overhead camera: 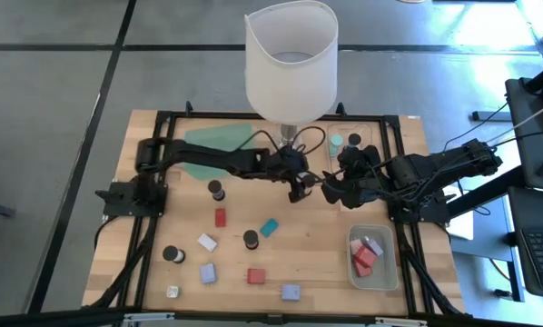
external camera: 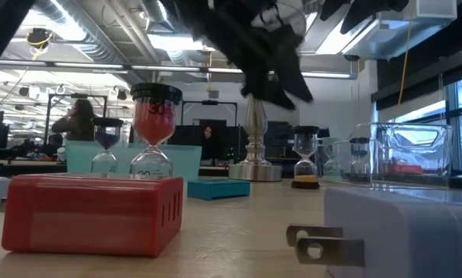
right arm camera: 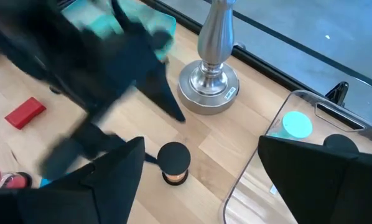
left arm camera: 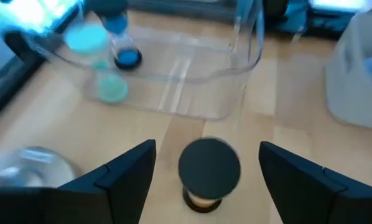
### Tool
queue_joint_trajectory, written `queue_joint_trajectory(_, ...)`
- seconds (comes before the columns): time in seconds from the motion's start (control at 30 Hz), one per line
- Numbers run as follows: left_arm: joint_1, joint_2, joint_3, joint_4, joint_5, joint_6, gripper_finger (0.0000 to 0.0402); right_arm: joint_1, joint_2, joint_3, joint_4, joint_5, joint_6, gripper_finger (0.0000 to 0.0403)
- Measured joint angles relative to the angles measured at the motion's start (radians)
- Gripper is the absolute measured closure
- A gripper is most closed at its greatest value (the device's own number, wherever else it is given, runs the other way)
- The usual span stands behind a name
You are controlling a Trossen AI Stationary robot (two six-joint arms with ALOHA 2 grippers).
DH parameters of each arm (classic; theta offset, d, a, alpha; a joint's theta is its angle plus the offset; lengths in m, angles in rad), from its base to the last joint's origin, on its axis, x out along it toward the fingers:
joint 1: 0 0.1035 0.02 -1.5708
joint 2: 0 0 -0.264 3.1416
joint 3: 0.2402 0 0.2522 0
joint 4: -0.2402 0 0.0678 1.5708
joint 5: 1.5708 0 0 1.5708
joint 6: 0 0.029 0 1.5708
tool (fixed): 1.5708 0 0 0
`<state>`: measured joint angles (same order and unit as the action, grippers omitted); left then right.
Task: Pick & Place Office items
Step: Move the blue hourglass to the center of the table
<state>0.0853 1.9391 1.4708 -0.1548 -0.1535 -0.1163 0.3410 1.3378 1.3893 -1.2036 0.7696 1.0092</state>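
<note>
A small sand timer with a black cap (left arm camera: 209, 169) stands upright on the wood table, in front of the lamp's metal base (right arm camera: 209, 84); the right wrist view shows this timer (right arm camera: 173, 163) too. My left gripper (overhead camera: 299, 188) hovers open just above it, one finger to each side of the cap with a gap on both. My right gripper (overhead camera: 330, 193) waits open close by on the right, with nothing between its fingers. More office items lie on the near half: a red block (overhead camera: 221, 217), a teal piece (overhead camera: 269, 227), a lavender block (overhead camera: 207, 272) and black-capped timers (overhead camera: 251, 239).
The big white-shaded lamp (overhead camera: 290, 64) stands at the far middle, next to a green mat (overhead camera: 212, 145). A clear tray (overhead camera: 349, 145) at the far right holds a teal timer (left arm camera: 105, 68). A grey bin at the near right holds red and pink blocks.
</note>
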Motion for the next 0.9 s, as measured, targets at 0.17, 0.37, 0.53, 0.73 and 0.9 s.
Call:
queue_joint_trajectory(0.17, 0.0, -0.164, 0.0, -0.227, -0.002, -0.031, 0.0123, 0.0, 0.0, 0.0, 0.0, 0.0, -0.004, 0.0085)
queue_joint_trajectory(0.37, -0.027, -0.407, 0.0, -0.703, -0.026, -0.083, 0.0123, 0.0, 0.0, 0.0, 0.0, 0.005, -0.004, 0.0085)
queue_joint_trajectory(0.53, -0.107, -0.573, -0.002, -1.015, -0.064, -0.084, 0.0123, 0.0, 0.0, 0.0, 0.002, 0.008, -0.003, 0.0085)
queue_joint_trajectory(0.73, -0.207, -0.754, -0.137, -1.091, -0.065, -0.194, 0.0123, 0.0, 0.0, 0.0, 0.005, 0.031, 0.003, 0.0085)
queue_joint_trajectory(0.9, -0.255, -0.873, -0.329, -1.078, -0.129, -0.331, 0.0123, 0.0, 0.0, 0.0, 0.007, 0.071, 0.024, 0.0085)
